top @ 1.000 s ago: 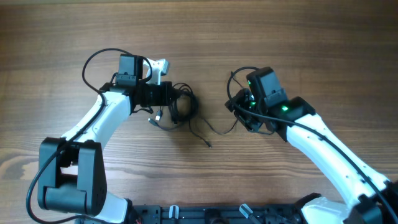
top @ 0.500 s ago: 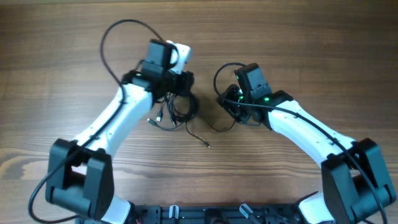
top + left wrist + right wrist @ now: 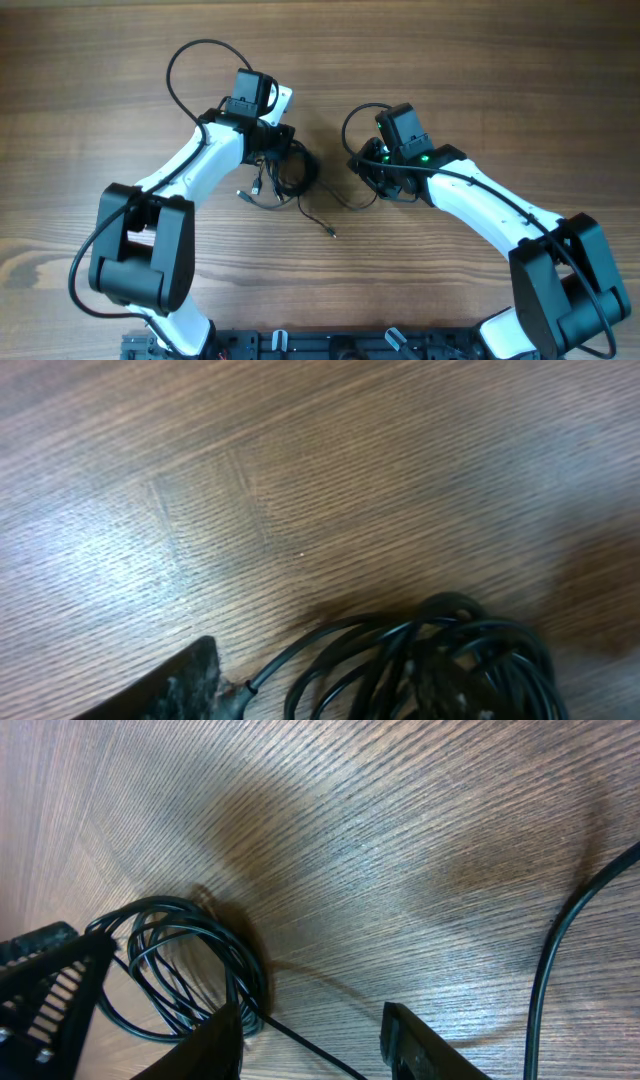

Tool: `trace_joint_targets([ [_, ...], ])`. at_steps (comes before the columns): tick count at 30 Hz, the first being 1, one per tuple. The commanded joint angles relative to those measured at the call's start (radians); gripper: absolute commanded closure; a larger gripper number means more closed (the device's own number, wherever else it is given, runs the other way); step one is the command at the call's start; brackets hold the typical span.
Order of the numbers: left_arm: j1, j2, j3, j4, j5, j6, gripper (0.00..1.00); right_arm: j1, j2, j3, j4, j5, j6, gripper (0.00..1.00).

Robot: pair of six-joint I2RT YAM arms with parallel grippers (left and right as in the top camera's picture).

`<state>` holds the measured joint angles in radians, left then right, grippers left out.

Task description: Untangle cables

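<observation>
Overhead, the cables [image 3: 290, 175] lay as a small tangle of thin, glossy black cord on the matte, fine-grained wooden table [image 3: 480, 60], between the two white arms and much nearer the left one. From the bundle a single strand trailed out to a small plug [image 3: 333, 233], and other short plug ends stuck out on its left side. The left gripper [image 3: 280, 142] hung right over the top edge of the coil; its wrist view showed two dark, scuffed fingers, spread apart, beside the overlapping round loops [image 3: 450, 660]. The right gripper [image 3: 368, 172] sat just right of the bundle, pointing toward it. Its wrist view showed two black fingers spread apart, clamping nothing, with bare wood grain in the gap and one hair-thin cord running between them from the stacked rings [image 3: 190, 970]. A thicker, smooth black wire [image 3: 560, 940] curved along that view's right edge.
</observation>
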<state>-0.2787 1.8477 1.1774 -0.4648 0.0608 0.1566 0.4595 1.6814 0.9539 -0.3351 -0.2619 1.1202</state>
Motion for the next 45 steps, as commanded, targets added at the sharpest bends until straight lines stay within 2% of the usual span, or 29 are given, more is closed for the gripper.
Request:
trace_joint_targets([
  [1,0.001,0.063,0.005,-0.022,0.018,0.016,0.38,0.004,0.018,0.002,0.002,-0.008,-0.02,0.53],
  [4,0.001,0.071,0.005,-0.011,0.017,0.015,0.75,0.004,0.018,0.002,0.002,-0.008,-0.02,0.53],
  [7,0.001,0.054,0.009,0.023,0.018,-0.063,0.91,0.004,0.018,0.002,0.006,-0.008,-0.024,0.53],
  [8,0.001,0.034,0.009,0.022,0.026,-0.078,0.96,0.004,0.018,0.002,0.026,-0.008,-0.062,0.56],
  [9,0.001,-0.013,0.009,0.012,0.042,-0.112,0.96,0.0,0.016,0.002,0.069,-0.009,-0.183,0.64],
  [11,0.001,-0.1,0.009,0.003,0.062,-0.139,0.96,-0.011,0.013,0.002,0.09,-0.009,-0.309,0.57],
  [12,0.001,-0.166,0.009,0.003,0.086,-0.143,0.96,-0.013,0.013,0.002,0.091,-0.008,-0.311,0.36],
  [14,0.001,-0.262,0.008,0.004,0.146,-0.143,0.96,-0.013,0.013,0.002,0.11,-0.026,-0.309,0.25],
  [16,0.001,-0.329,0.008,0.004,0.184,-0.143,0.96,-0.022,0.013,0.002,0.182,-0.191,-0.27,0.25],
  [18,0.001,-0.351,0.008,-0.003,0.215,-0.143,0.96,-0.045,0.013,0.002,0.305,-0.421,-0.096,0.26],
  [20,0.001,-0.351,0.006,-0.012,0.219,-0.144,0.96,-0.077,0.013,0.002,0.398,-0.514,0.08,0.31],
  [21,0.001,-0.351,0.005,-0.015,0.212,-0.177,0.96,-0.095,0.013,0.002,0.413,-0.526,0.169,0.35],
  [25,0.001,-0.351,0.003,0.027,0.185,-0.312,0.96,-0.121,0.013,0.002,0.412,-0.457,0.246,0.37],
  [26,0.001,-0.351,-0.001,0.046,0.185,-0.348,0.96,-0.121,0.013,0.002,0.412,-0.439,0.27,0.39],
  [27,0.001,-0.351,-0.007,0.068,0.185,-0.399,0.96,-0.121,0.013,0.002,0.422,-0.414,0.288,0.45],
  [28,0.001,-0.351,-0.014,0.083,0.19,-0.439,0.96,-0.121,0.013,0.002,0.465,-0.351,0.217,0.49],
  [30,0.002,-0.346,-0.014,0.055,0.277,-0.41,0.96,-0.121,0.013,0.002,0.496,-0.233,-0.141,0.4],
  [32,0.002,-0.341,-0.014,0.021,0.317,-0.356,0.96,-0.121,0.013,0.002,0.453,-0.282,-0.411,0.35],
  [33,0.002,-0.338,-0.014,0.006,0.335,-0.333,0.96,-0.121,0.013,0.002,0.447,-0.332,-0.558,0.37],
  [35,0.002,-0.329,-0.014,-0.025,0.404,-0.296,0.96,-0.121,0.013,0.002,0.428,-0.415,-0.755,0.38],
  [37,0.002,-0.327,-0.014,-0.069,0.507,-0.22,0.96,-0.121,0.013,0.002,0.386,-0.42,-0.905,0.39],
  [39,0.002,-0.327,-0.014,-0.097,0.535,-0.19,0.96,-0.121,0.013,0.002,0.369,-0.42,-0.974,0.39],
  [45,0.002,-0.327,-0.014,-0.124,0.534,-0.188,0.96,-0.103,0.013,0.002,0.291,-0.497,-1.095,0.4],
])
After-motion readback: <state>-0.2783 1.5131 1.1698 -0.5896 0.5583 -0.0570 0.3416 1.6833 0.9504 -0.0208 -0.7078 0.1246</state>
